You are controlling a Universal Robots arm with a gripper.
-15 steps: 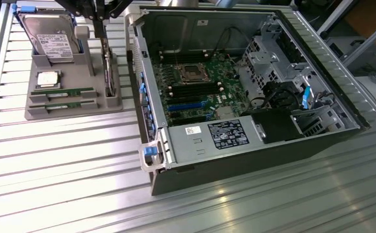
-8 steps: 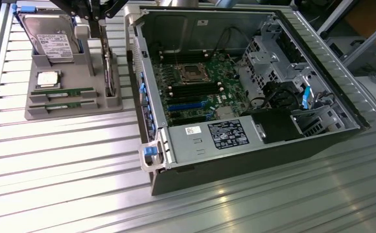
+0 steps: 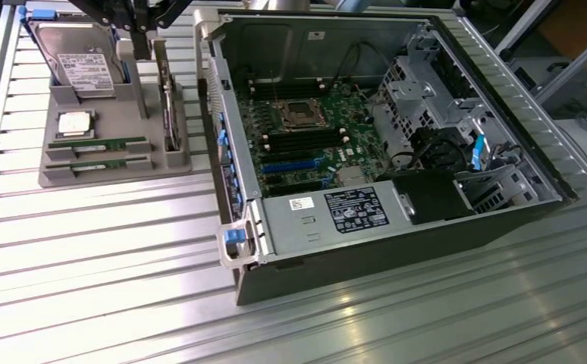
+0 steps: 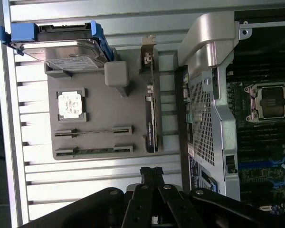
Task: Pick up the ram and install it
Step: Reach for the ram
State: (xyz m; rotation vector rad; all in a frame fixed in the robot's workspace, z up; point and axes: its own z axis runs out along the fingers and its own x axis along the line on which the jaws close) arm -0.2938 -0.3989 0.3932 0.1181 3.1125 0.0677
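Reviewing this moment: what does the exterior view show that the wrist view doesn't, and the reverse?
Exterior view: the open black computer case in full, with its grey power supply box and metal drive cage.
Wrist view: the black gripper from close up, shut and empty.
Shared: the grey parts tray holding two long thin green RAM sticks, the square silver processor chip, the silver hard drive with blue rails and the upright card with a metal bracket; also the motherboard's processor socket.

Ram (image 3: 98, 142) green; holder tray (image 3: 102, 176) grey; ribbed table (image 3: 121, 258) silver.
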